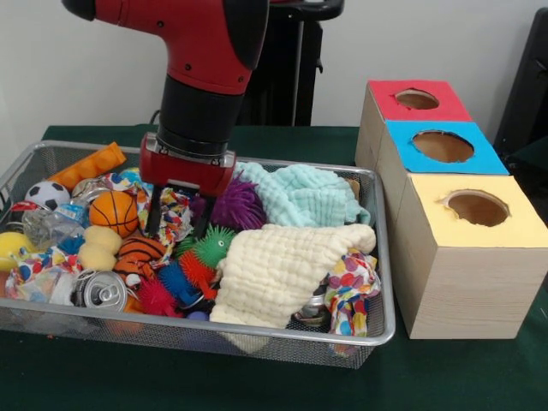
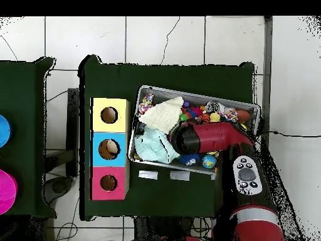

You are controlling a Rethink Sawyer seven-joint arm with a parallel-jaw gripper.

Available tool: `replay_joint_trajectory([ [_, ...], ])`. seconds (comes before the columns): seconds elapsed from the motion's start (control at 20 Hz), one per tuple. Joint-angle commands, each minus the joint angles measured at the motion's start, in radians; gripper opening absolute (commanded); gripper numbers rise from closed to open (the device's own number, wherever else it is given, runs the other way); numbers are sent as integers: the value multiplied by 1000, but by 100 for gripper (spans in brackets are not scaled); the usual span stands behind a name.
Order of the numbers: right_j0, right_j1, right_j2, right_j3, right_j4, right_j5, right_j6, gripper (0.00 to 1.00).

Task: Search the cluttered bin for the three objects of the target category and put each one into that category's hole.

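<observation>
The silver wire-mesh bin (image 1: 257, 330) sits on the green table, full of clutter; it also shows in the overhead view (image 2: 188, 93). My gripper (image 1: 178, 218) is open, its fingertips (image 1: 154, 224) low over a patterned cloth in the bin's left half. The orange black-striped tiger (image 1: 139, 253) lies just below and in front of the fingers, apart from them. The pale yellow plush (image 1: 100, 247) lies beside the tiger. The tan-orange bear-like plush is hidden. The red-surrounded hole (image 1: 417, 99) is on the farthest box to the right, also visible from overhead (image 2: 108, 182).
An orange basketball (image 1: 113, 212), purple (image 1: 238, 205), green (image 1: 211, 247) and red (image 1: 158, 296) spiky balls, a cream cloth (image 1: 274, 270), a mint cloth (image 1: 300, 193) and a can (image 1: 98, 289) fill the bin. The blue (image 1: 443, 145) hole adjoins the yellow (image 1: 477, 207) and red ones.
</observation>
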Motion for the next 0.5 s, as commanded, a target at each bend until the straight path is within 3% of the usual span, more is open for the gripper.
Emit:
replay_joint_trajectory([
  [0.05,-42,46,70,-35,-79,-32,-90,100],
  [0.5,-78,55,111,-70,-99,-15,-124,100],
])
